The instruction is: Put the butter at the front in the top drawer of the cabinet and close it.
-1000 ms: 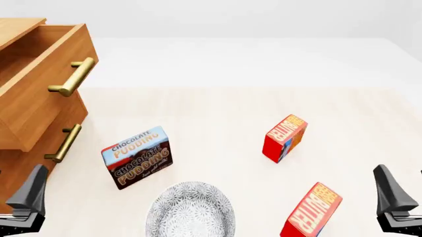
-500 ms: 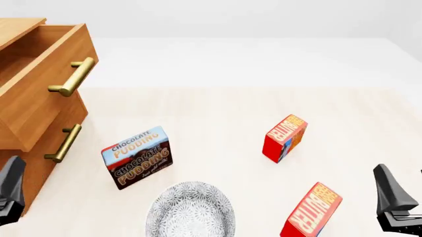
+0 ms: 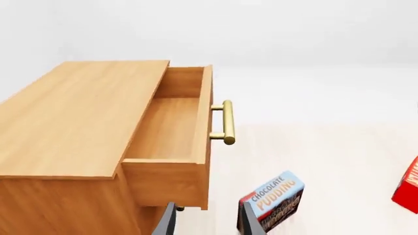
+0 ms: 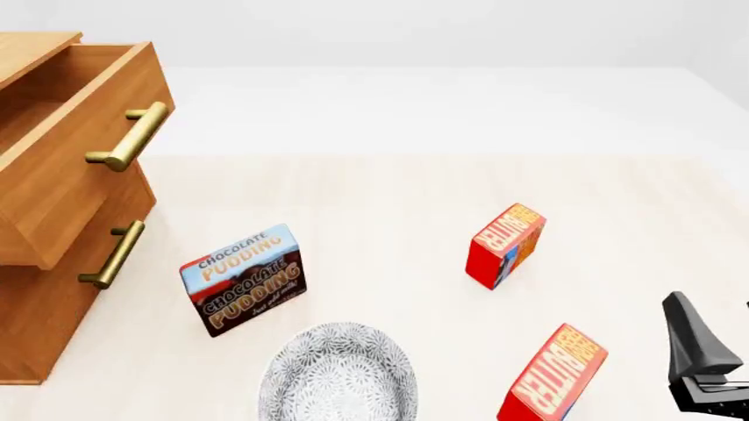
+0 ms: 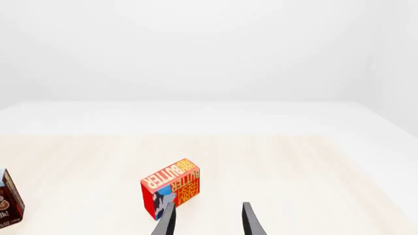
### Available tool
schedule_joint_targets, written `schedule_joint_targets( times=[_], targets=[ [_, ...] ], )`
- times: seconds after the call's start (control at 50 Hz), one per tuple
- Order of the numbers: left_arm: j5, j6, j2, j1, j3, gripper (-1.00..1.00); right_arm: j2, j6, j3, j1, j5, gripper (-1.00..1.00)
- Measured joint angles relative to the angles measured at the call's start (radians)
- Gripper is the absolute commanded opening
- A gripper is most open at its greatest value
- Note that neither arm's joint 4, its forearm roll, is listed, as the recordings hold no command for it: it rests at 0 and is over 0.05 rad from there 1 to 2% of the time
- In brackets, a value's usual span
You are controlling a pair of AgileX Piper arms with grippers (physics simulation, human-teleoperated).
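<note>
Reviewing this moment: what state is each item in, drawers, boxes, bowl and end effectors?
Top drawer: open, empty.
Lower drawer: shut.
Front butter: standing, tilted.
Far butter: standing.
Pudding box: upright.
Bowl: empty.
Left end effector: open, empty.
Right end effector: open, empty.

Front butter (image 4: 550, 375) cut by bottom edge; cabinet (image 4: 47, 263) by left

A: Butter, front item?
B: The butter (image 4: 553, 375), red carton with orange face and white lettering, stands tilted at the lower right of the front view, well apart from the cabinet.

A: Cabinet?
B: The cabinet (image 4: 41, 303), honey-brown wood, left edge of frame.

A: Top drawer?
B: The top drawer (image 4: 73, 140), pulled open, interior bare (image 3: 171, 128), horizontal brass bar handle (image 4: 126, 138).
</note>
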Motion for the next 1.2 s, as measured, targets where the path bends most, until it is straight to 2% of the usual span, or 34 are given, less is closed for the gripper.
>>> schedule_joint_targets(
  times=[0.54,0.82,1.2],
  targets=[
    [0.318,-0.005,0.29,-0.022,-0.419,1.0,0.0,0.0,0.0,0.0,0.0,1.0],
    [0.453,-0.01,0.432,-0.028,-0.601,1.0,0.0,0.0,0.0,0.0,0.0,1.0],
    [0.525,-0.042,0.639,-0.027,-0.709,1.0,0.0,0.0,0.0,0.0,0.0,1.0]
  ],
)
